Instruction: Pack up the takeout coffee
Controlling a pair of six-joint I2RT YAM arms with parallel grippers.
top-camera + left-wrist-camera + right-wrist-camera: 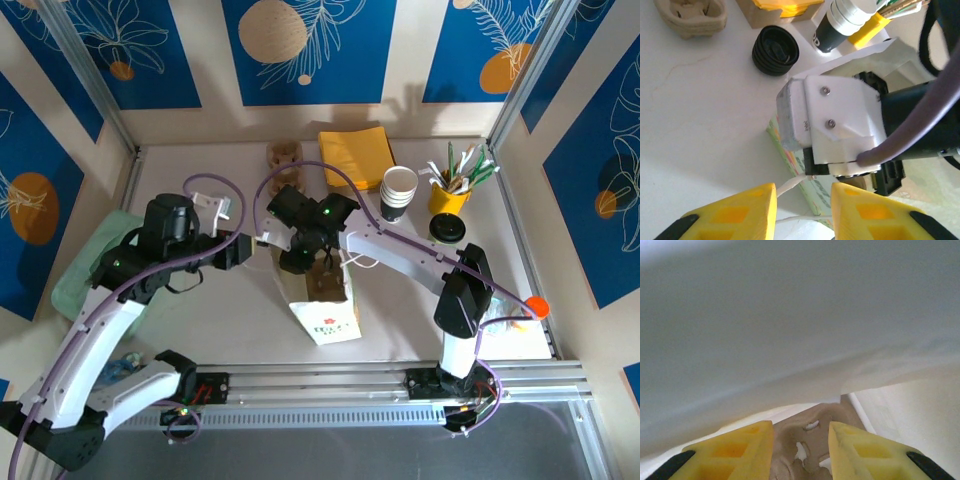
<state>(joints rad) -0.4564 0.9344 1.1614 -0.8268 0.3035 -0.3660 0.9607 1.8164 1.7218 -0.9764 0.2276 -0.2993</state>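
Observation:
The takeout coffee cups, white with a dark lower part, stand nested at the back right, apart from both grippers; they also lie along the top of the left wrist view. A white paper bag stands open mid-table. My right gripper reaches into its mouth, open, with a brown pulp carrier tray just beyond its fingertips inside the bag. My left gripper hovers at the bag's left edge, open, the bag's thin white string handle crossing loosely between its jaws.
A black lid lies right of the cups, and a stack of lids shows in the left wrist view. A yellow pot of utensils, yellow napkins, spare carrier trays line the back. A green cloth lies left.

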